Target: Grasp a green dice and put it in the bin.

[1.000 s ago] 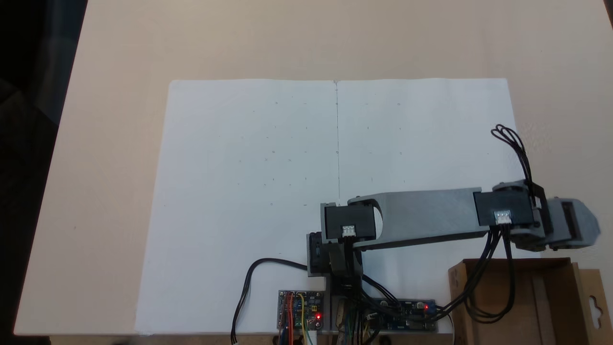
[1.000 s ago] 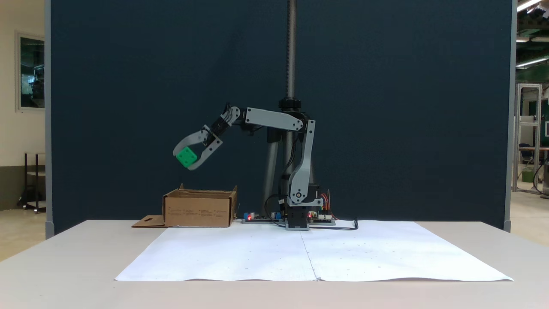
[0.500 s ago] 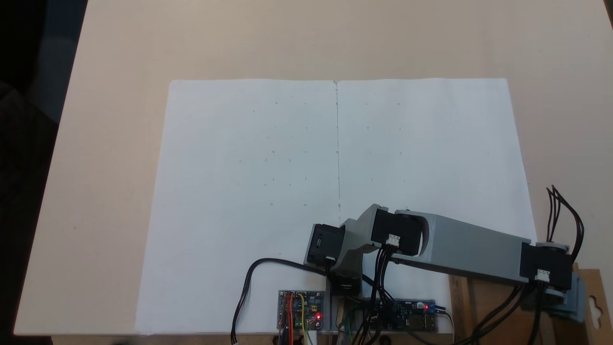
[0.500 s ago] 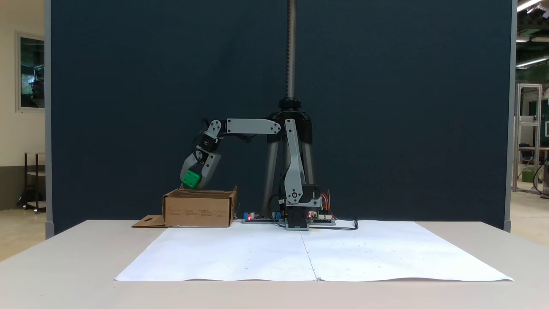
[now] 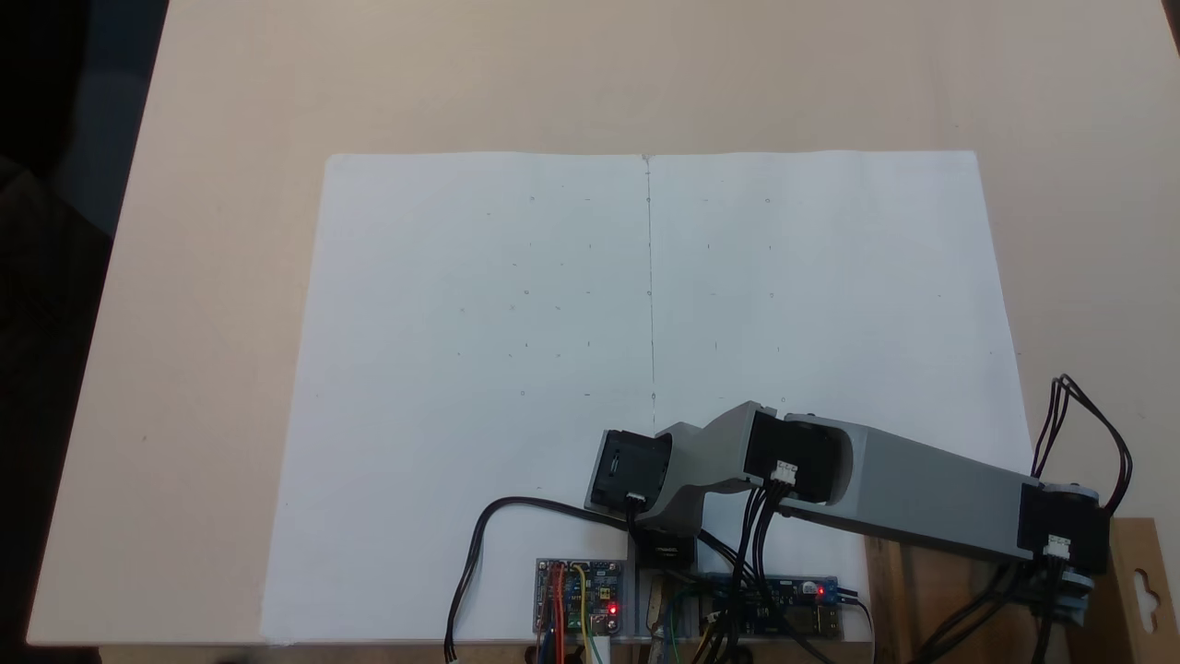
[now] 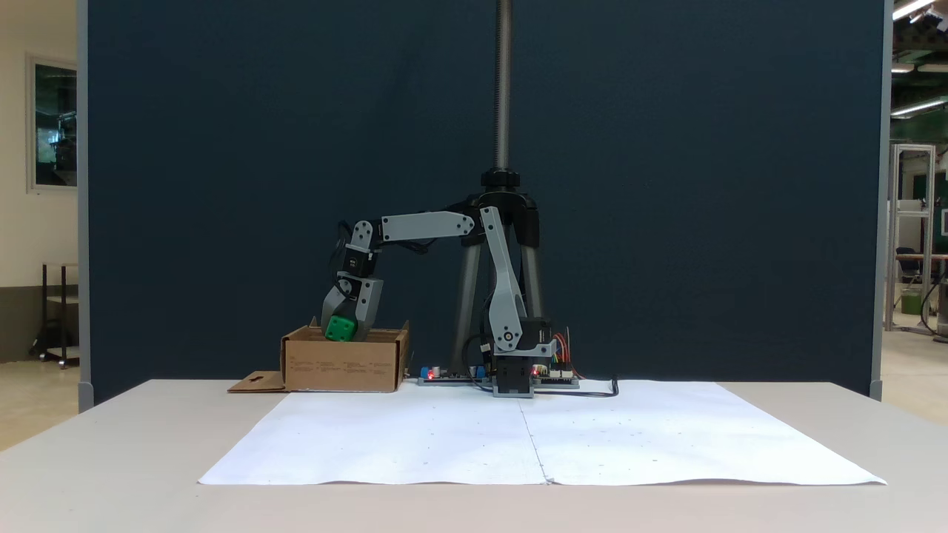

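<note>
Green dice (image 6: 341, 328): rigid, light, smooth (likely slippery); end effector (image 6: 344, 331) pinches opposite faces above bin (image 6: 342, 364), worktop's nine o'clock side.

Bright green dice (image 6: 341, 328) with seemingly dark pips, brown bin (image 6: 342, 362), white paper (image 5: 590, 369)

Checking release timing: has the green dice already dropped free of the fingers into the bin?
No, in a fixed view the green dice sits between the fingers at the bin rim.
</note>
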Robot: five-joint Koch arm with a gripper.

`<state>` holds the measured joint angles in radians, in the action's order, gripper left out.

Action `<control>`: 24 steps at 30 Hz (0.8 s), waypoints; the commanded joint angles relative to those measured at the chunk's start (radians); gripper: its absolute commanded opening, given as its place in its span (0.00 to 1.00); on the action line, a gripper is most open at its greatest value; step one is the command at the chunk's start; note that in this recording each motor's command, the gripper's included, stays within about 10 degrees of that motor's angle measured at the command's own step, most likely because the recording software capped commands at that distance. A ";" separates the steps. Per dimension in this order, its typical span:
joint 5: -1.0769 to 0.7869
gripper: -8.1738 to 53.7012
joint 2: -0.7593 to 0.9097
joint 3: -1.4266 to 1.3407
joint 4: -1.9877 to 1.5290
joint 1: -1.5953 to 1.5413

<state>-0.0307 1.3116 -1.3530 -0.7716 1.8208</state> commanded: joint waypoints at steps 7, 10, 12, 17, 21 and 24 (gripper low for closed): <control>0.032 0.33 0.015 0.066 -0.118 0.015; 0.029 0.33 0.014 0.066 -0.164 0.015; 0.025 0.33 0.021 0.066 -0.233 0.012; -0.002 0.48 0.018 0.066 -0.250 0.009; -0.015 0.80 0.002 0.066 -0.238 -0.002; -0.012 0.87 0.003 0.066 -0.166 -0.009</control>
<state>-0.0322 1.2947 -1.3422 -0.9710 1.8101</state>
